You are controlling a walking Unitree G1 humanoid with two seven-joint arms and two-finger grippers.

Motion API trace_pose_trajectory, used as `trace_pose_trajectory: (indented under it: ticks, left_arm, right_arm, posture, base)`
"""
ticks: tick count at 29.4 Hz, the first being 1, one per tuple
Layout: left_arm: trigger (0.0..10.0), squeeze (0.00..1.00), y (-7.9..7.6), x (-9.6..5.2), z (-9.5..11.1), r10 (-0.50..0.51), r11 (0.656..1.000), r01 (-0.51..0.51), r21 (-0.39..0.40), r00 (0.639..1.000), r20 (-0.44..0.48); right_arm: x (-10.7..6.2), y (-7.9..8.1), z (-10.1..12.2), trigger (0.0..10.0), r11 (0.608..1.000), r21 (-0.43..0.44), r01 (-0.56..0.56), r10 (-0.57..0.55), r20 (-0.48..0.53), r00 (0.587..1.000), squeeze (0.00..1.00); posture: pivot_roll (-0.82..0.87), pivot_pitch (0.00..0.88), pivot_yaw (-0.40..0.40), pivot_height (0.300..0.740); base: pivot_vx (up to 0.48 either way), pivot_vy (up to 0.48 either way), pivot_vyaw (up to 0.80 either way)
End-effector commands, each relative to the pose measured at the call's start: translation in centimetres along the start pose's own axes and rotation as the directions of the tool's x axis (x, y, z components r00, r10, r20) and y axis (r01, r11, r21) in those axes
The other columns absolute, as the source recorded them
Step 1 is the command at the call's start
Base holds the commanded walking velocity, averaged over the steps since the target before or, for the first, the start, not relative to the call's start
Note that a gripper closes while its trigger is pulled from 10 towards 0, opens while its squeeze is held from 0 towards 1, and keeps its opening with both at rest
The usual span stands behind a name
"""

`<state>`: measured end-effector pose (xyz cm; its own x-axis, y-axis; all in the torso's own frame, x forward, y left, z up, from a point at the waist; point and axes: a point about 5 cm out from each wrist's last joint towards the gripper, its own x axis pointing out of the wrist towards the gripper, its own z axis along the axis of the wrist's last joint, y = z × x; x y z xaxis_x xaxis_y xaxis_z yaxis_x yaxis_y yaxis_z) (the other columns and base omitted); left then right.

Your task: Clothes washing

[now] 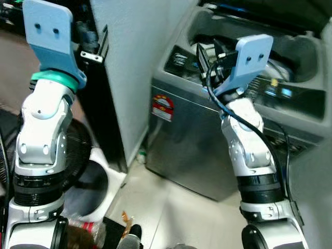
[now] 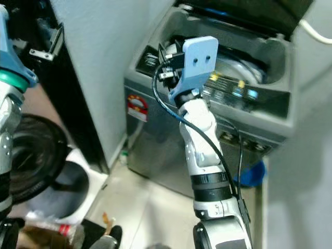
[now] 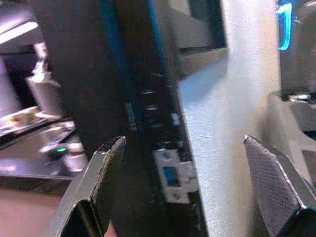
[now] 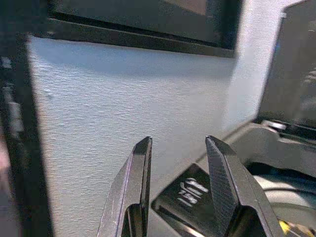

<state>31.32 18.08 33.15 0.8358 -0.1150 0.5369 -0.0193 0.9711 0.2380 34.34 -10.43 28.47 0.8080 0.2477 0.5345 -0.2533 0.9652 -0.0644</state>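
At the far left, the left end effector [image 3: 185, 163] is raised beside a dark door frame [image 3: 148, 123], fingers spread wide and holding nothing. A black fan [image 1: 78, 150] sits on the floor below. To the right, past a pale wall [image 1: 135, 62], stands the grey top-loading washing machine [image 1: 192, 150], upright, lid up, drum opening facing upward. Above its near left corner, the right end effector [image 4: 177, 168] hovers, fingers slightly apart, empty.

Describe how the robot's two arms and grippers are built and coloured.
Both arms are silver with black ring joints. Each wrist carries a light-blue plate with two holes; the left arm adds a green collar. A black cable loops along the right arm. The left gripper and right gripper have textured black fingers.
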Motion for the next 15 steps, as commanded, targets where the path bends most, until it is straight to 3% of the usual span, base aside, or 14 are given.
trace_pose_trajectory:
  ticks: [1,15]
  left_arm:
    - [10.0,0.00,-0.10,-0.09,-0.07,-0.006,1.000,0.007,0.010,1.000,-0.004]
    - [10.0,0.00,-0.20,-0.14,-0.22,-0.012,1.000,0.012,0.016,1.000,-0.012]
  right_arm:
    - [-0.14,-0.13,-0.27,10.0,1.000,0.015,0.017,-0.017,-0.013,1.000,0.00]
    - [-0.04,-0.52,-0.50,10.0,0.999,0.011,0.046,-0.045,-0.028,0.999,0.00]
  posture:
    - [0.08,0.066,-0.012,0.740]
    - [0.08,0.066,-0.011,0.740]
  base:
    - [0.000,0.000,0.76]
    - [0.000,0.000,0.77]
